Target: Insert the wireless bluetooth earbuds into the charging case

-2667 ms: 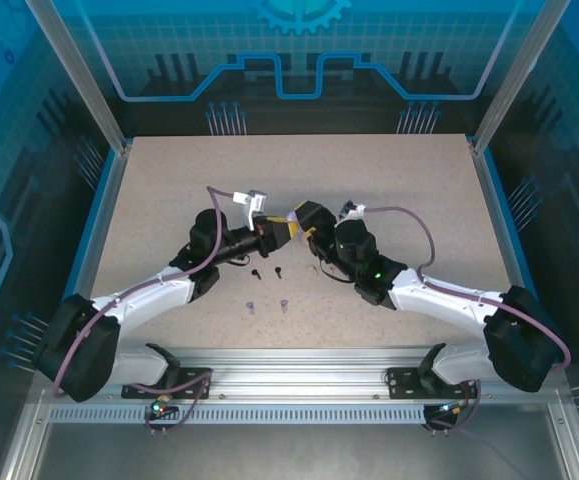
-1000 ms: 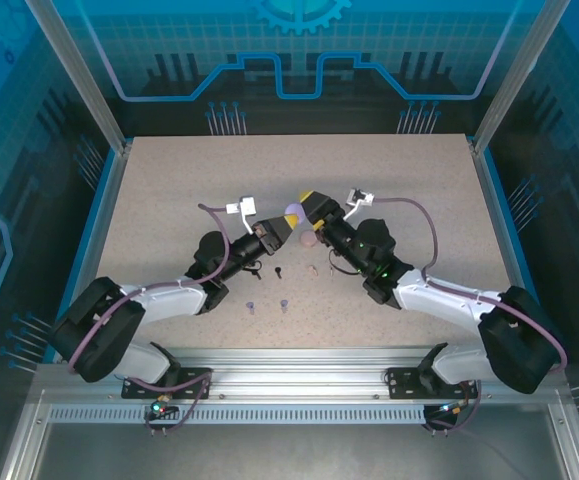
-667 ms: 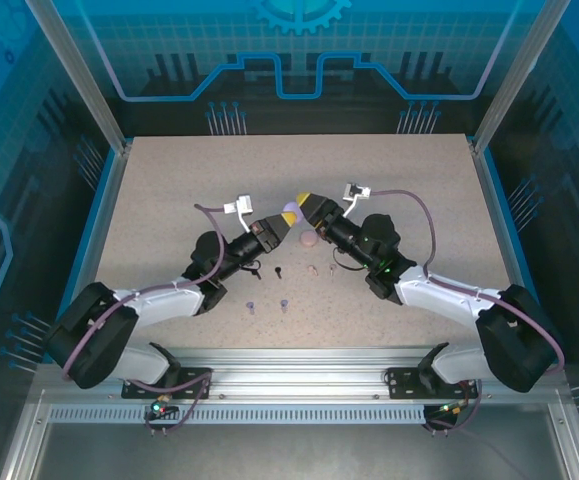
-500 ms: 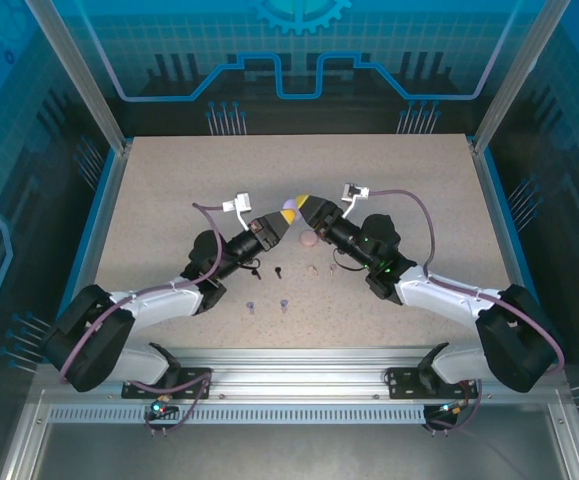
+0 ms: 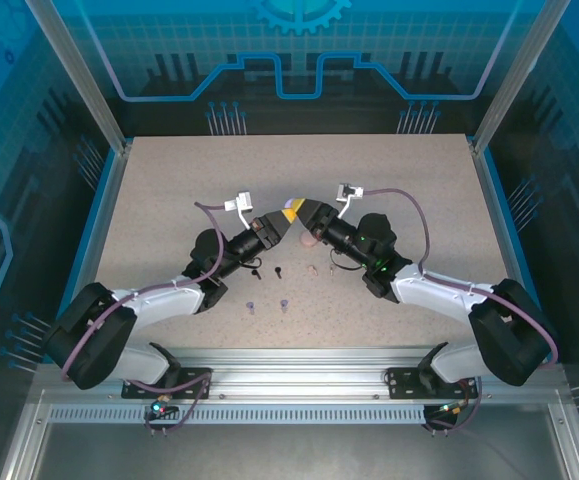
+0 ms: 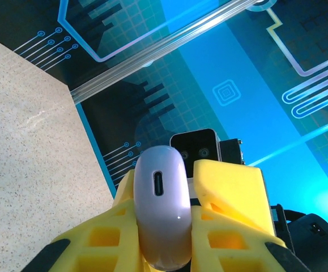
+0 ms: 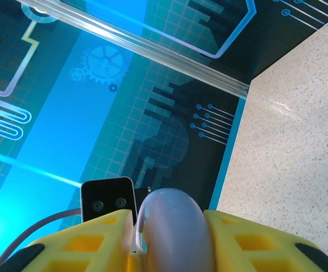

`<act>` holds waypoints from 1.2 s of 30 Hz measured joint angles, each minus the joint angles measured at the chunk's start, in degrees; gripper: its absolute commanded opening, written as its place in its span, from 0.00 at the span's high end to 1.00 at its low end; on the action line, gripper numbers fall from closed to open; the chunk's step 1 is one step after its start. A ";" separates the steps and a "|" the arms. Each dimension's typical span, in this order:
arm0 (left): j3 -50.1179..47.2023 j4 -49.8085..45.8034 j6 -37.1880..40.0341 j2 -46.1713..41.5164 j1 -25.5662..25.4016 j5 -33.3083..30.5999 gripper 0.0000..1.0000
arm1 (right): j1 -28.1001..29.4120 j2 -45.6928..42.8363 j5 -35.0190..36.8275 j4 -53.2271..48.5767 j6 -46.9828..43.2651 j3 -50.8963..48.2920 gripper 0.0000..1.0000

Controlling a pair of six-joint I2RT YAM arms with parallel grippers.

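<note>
A smooth, rounded lavender plastic charging case (image 6: 161, 204) is held up off the speckled beige bench (image 5: 169, 180), above and just behind a pale pink round case (image 5: 309, 239) that sits on the bench surface. The left gripper (image 5: 286, 214) reaches in from the left of the pink case. Its yellow jaws are clamped on the lavender case, one on each side, and the case's small slot-shaped port faces the left wrist camera. The right gripper (image 5: 303, 211) comes in from the right, passing over the pink case and partly covering it in the overhead view. Its yellow jaws stand narrow on either side of the same lavender case. One jaw lies against the shell, and a thin dark sliver shows at the other, so I cannot tell if the right jaws are pressing on the case.

All the earbuds lie loose on the bench, nearer the arm bases than the pink case:
- The two pale pink earbuds (image 5: 312, 269) lie just in front of the pink case, a little apart from each other.
- The two black earbuds (image 5: 278, 270) lie to the front and left of it, one of them close under the left arm.
- The two purple earbuds (image 5: 283, 304) lie further forward still, side by side and well apart from the pink case.
</note>
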 measured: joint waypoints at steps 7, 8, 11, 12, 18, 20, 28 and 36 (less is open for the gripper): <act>0.00 2.08 -1.25 0.11 0.02 0.00 1.00 | 0.00 0.00 0.24 1.55 0.87 0.15 0.93; -0.02 2.29 -1.33 0.22 0.02 0.00 0.99 | 0.00 0.00 0.28 1.62 0.96 0.15 0.97; 0.00 2.62 -1.38 0.35 0.02 0.00 0.79 | -0.02 0.00 0.39 1.64 1.01 0.15 1.00; -0.02 2.71 -1.38 0.39 0.02 -0.02 0.74 | -0.02 0.00 0.42 1.66 1.01 0.15 1.00; -0.07 1.92 -0.98 0.48 0.42 0.00 0.52 | -0.52 0.00 0.15 0.66 0.48 0.15 1.00; -0.07 1.14 -0.74 0.31 0.94 0.22 0.48 | -1.09 -0.07 -0.24 -0.90 0.07 0.15 1.00; 0.61 -5.44 0.76 -2.36 6.38 6.34 0.41 | -4.74 -2.45 -4.09 -7.54 -2.10 1.05 1.00; 9.25 -20.22 9.31 -3.26 11.82 20.26 0.40 | -10.82 -4.26 -14.32 -14.40 -6.10 5.86 1.00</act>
